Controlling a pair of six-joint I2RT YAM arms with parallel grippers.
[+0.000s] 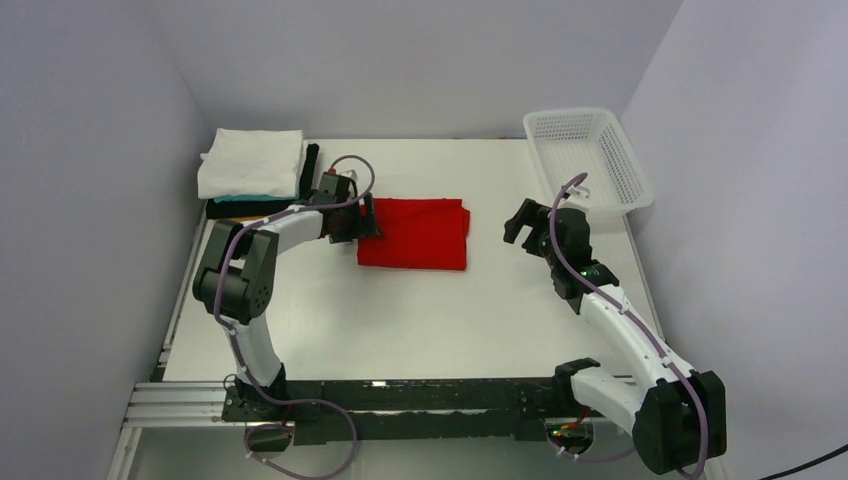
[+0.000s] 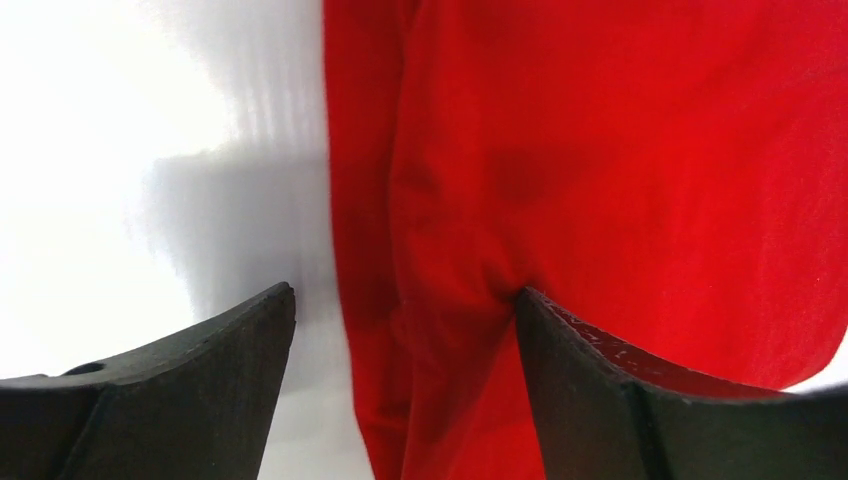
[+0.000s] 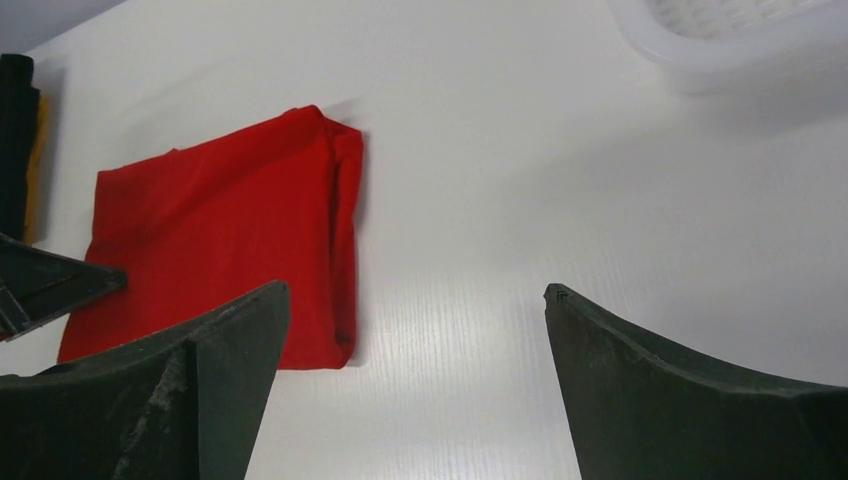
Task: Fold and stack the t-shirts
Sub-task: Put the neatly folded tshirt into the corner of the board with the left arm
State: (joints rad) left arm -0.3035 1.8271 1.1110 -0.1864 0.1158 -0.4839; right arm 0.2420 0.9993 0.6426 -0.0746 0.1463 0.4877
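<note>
A folded red t-shirt [image 1: 415,233] lies on the white table [image 1: 420,310] at mid-left. It also shows in the left wrist view [image 2: 600,150] and the right wrist view [image 3: 220,240]. My left gripper [image 1: 362,222] is open and straddles the shirt's left edge, one finger [image 2: 580,350] pressing on the cloth, the other over bare table. My right gripper [image 1: 522,222] is open and empty, held above the table to the right of the shirt. A stack of folded shirts, white on top [image 1: 252,163] with teal and black below, sits at the far left.
A white mesh basket [image 1: 588,155] stands at the back right corner. Grey walls close in the table on the left, back and right. The black and yellow-orange edge of the stack [image 3: 22,150] shows in the right wrist view.
</note>
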